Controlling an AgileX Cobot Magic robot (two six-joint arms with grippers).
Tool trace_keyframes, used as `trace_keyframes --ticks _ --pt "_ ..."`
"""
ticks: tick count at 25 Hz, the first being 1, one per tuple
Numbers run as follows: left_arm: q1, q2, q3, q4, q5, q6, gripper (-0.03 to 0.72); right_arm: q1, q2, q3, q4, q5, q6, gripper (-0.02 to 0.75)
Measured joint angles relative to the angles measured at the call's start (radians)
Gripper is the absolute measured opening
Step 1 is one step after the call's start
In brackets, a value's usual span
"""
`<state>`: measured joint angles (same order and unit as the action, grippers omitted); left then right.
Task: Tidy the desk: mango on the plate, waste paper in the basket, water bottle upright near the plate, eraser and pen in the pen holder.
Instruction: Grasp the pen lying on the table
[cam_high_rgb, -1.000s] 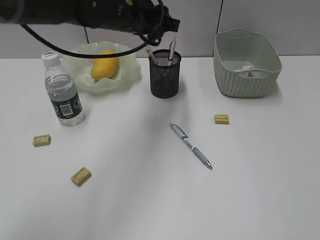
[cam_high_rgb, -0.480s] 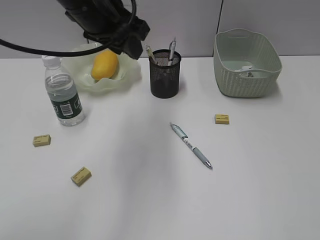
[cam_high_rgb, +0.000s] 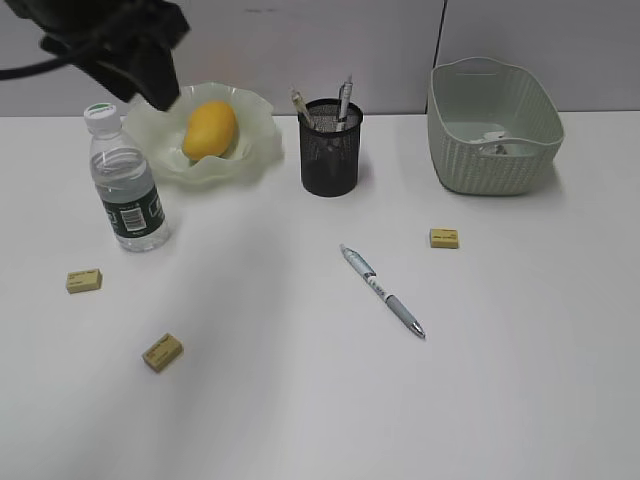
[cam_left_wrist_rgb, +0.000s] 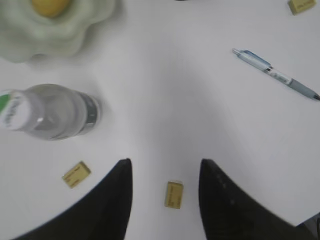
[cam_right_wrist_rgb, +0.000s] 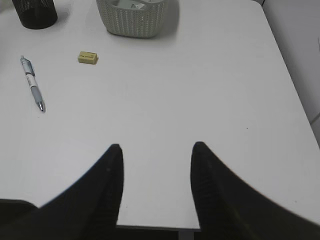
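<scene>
Hovering high over the desk, left gripper (cam_high_rgb: 115, 50), mango (cam_high_rgb: 210, 128) lying on plate, bottle (cam_high_rgb: 126, 187) standing beside, pens sticking from holder (cam_high_rgb: 330, 148), left gripper (cam_left_wrist_rgb: 165, 175) gaping empty above eraser (cam_left_wrist_rgb: 173, 194), right gripper (cam_right_wrist_rgb: 156, 150) gaping empty near basket (cam_right_wrist_rgb: 137, 17), pen (cam_right_wrist_rgb: 33, 82).

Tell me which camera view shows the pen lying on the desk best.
The exterior view: the pen lies whole, sharp and unobstructed mid-desk, tip toward the camera. The left wrist view catches it near the right edge, blurred, its tip at the frame edge. The right wrist view shows it whole but small, at the far left.
</scene>
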<state>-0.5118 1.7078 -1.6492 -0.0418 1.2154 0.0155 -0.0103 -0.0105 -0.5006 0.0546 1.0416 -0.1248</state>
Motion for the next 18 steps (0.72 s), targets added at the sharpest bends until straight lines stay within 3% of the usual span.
trace_keyframes --ticks 10,13,18 --pt "0.323 -0.083 0.000 0.021 0.001 0.000 0.340 0.000 0.000 0.000 0.000 0.000 0.000 0.361" --pt "0.383 -0.083 0.000 0.023 0.001 0.000 0.340 0.000 0.000 0.000 0.000 0.000 0.000 0.361" --pt "0.428 -0.121 0.032 0.035 0.000 0.000 0.340 0.000 0.000 0.000 0.000 0.000 0.000 0.361"
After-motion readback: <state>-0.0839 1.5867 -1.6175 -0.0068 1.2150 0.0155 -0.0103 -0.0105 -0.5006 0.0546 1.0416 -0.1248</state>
